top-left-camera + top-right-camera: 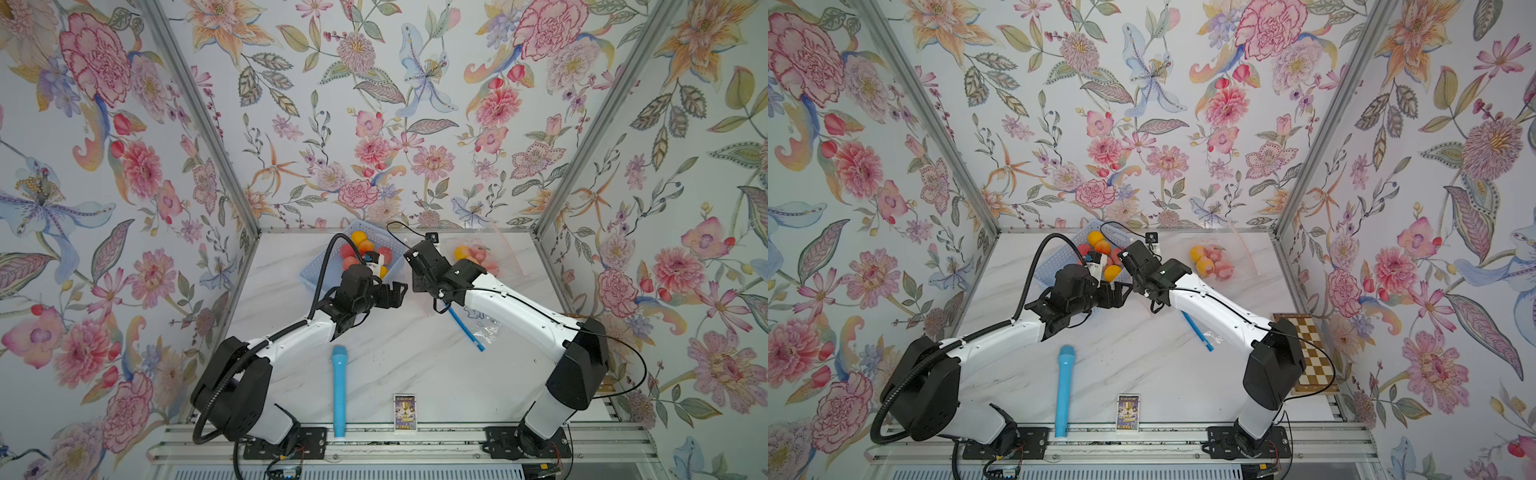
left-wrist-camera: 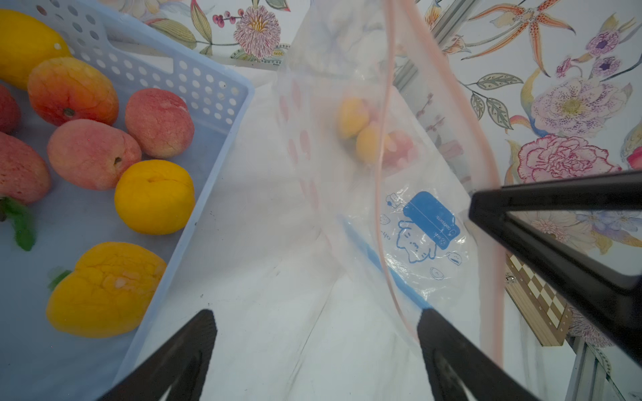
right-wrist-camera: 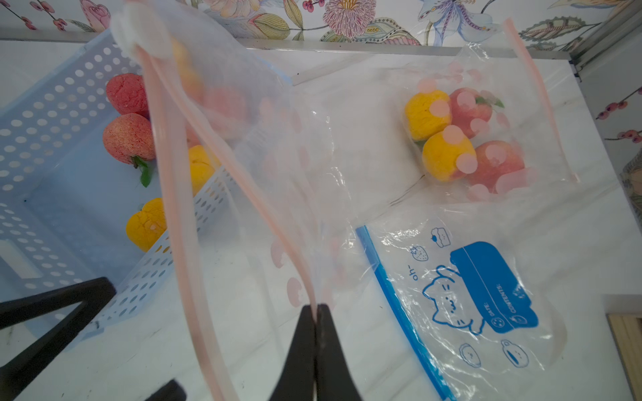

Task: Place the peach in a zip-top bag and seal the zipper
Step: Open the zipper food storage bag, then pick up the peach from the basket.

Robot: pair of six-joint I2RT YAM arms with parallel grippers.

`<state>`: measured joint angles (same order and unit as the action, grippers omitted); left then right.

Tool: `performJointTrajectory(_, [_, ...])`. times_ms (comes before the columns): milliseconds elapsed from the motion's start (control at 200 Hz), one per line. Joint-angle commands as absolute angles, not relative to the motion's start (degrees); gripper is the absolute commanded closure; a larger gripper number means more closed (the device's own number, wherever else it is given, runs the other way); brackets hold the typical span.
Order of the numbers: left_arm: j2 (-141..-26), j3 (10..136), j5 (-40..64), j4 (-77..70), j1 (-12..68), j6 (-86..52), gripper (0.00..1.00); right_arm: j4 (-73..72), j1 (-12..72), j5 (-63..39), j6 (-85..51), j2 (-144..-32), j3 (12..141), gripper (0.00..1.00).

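Left gripper (image 2: 316,312): jaws wide apart and empty, poised just right of the basket (image 2: 208,80), facing the lifted bag.
Right gripper (image 3: 317,314): pinched shut on the pink zipper strip of a clear bag (image 3: 278,139), holding it off the table (image 1: 395,365).
Peach (image 2: 159,122): lay in the basket at far left of centre, among other pink and yellow fruit.
Held bag: its two pink strips hung apart, so the mouth was unsealed; no fruit could be made out inside.
Other bags: a filled bag (image 3: 521,104) lay far right; a flat blue-zippered bag (image 3: 469,295) nearer, empty.
Progress: judged early, bag presented only.
Left to do: pick the peach, drop it in, run the zipper closed.
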<state>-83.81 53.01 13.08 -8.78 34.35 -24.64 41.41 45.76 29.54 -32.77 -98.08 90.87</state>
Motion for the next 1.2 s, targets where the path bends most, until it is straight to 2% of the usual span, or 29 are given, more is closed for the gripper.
performJointTrajectory(0, [-79.1,54.4,10.4,-6.0,32.4,-22.2,0.02,43.0,45.3,28.4,-32.1,-99.4,93.0,1.00])
performJointTrajectory(220, [-79.1,55.5,2.8,-0.2,26.5,-18.6,0.03,43.0,45.4,26.1,-31.5,-101.4,95.3,1.00])
performJointTrajectory(536, [-95.6,68.9,-0.7,5.8,18.4,-13.1,0.08,43.0,45.4,24.1,-31.9,-102.2,96.2,1.00])
performJointTrajectory(841, [-112.0,83.1,1.8,10.5,15.2,-12.5,0.13,43.0,45.4,22.5,-32.3,-102.6,96.4,1.00])
performJointTrajectory(1196, [-121.2,90.4,5.3,13.1,13.3,-13.4,0.18,43.0,45.3,21.5,-32.5,-103.3,97.6,1.00])
